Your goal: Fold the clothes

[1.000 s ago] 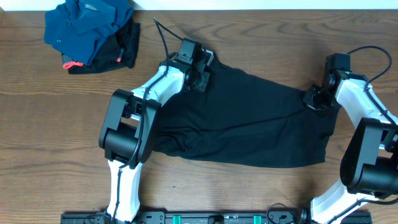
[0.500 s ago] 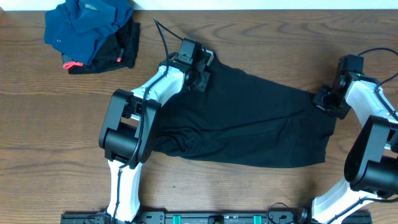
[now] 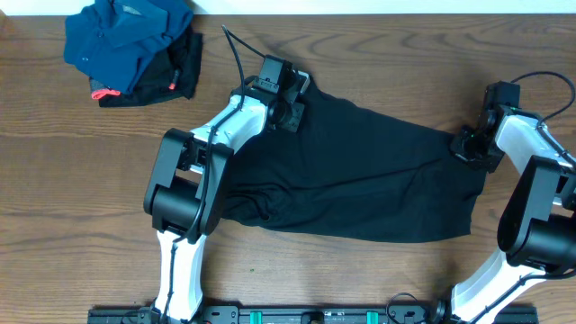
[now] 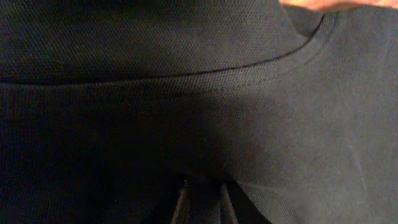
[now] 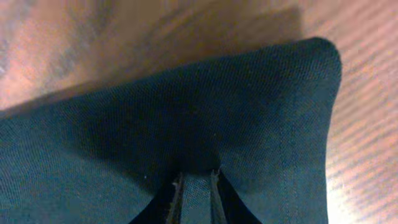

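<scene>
- On the counter (image 3: 72, 180), down and to the right of the dark blue garment (image 3: 126, 36), the black garment (image 3: 360, 180) lies spread open. It is mostly flat, with wrinkles on the side below the dark blue garment.
- At the corner nearest the dark blue garment, the left fingers (image 3: 290, 112) are slightly open at the black cloth, not yet pinching it. The wrist view shows the cloth lying under them (image 4: 184, 202).
- At the end farthest from the dark blue garment, the right fingers (image 3: 468, 146) are likewise slightly open over the cloth just inside a corner (image 5: 176, 193).
- Risk: both holds will be small bites on thin, soft cloth. A quick or uneven lift could pull one free, dropping that side and skewing the fold.
- Risk: arms drawing apart would strain the cloth out of a grip, while arms closing in would let the middle sag and bunch.
- Risk: the wrinkles could be trapped inside the fold as creases.
- Risk: a carry straying toward the dark blue garment could snag it, or the small black piece (image 3: 175, 72) touching it.
</scene>
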Controlling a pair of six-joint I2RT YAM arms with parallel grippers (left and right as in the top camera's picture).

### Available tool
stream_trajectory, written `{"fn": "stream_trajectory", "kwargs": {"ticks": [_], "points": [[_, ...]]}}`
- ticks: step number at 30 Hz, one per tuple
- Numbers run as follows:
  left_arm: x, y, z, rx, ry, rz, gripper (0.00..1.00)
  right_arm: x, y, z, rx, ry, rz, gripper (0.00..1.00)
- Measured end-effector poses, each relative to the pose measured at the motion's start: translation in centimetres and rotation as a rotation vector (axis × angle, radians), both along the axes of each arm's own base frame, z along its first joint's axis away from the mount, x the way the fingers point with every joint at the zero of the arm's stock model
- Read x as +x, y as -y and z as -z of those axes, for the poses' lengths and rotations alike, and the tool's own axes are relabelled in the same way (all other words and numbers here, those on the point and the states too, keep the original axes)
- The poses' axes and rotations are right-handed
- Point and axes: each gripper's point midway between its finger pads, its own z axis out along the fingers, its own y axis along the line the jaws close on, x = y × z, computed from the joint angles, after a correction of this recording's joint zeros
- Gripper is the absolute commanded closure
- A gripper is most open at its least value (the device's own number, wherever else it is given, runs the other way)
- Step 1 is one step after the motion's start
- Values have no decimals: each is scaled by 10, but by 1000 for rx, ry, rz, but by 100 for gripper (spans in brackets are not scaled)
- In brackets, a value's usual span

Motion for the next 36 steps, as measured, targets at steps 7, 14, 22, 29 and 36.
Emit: {"fn": "stream_trajectory", "kwargs": {"ticks": [7, 14, 22, 29, 36], "points": [[11, 4, -1, -19, 45, -5, 82, 29, 6, 0, -23, 99, -15, 83], [36, -13, -3, -48, 97, -96, 86, 68, 10, 0, -28, 226, -43, 82], [62, -65, 1, -63, 94, -272, 85, 107, 5, -1, 2, 374, -87, 76], [75, -92, 1, -91, 87, -350, 83, 127, -17, -3, 27, 445, -160, 72], [82, -105, 0, -97, 99, -389, 83, 142, -47, -4, 32, 495, -246, 69]]}}
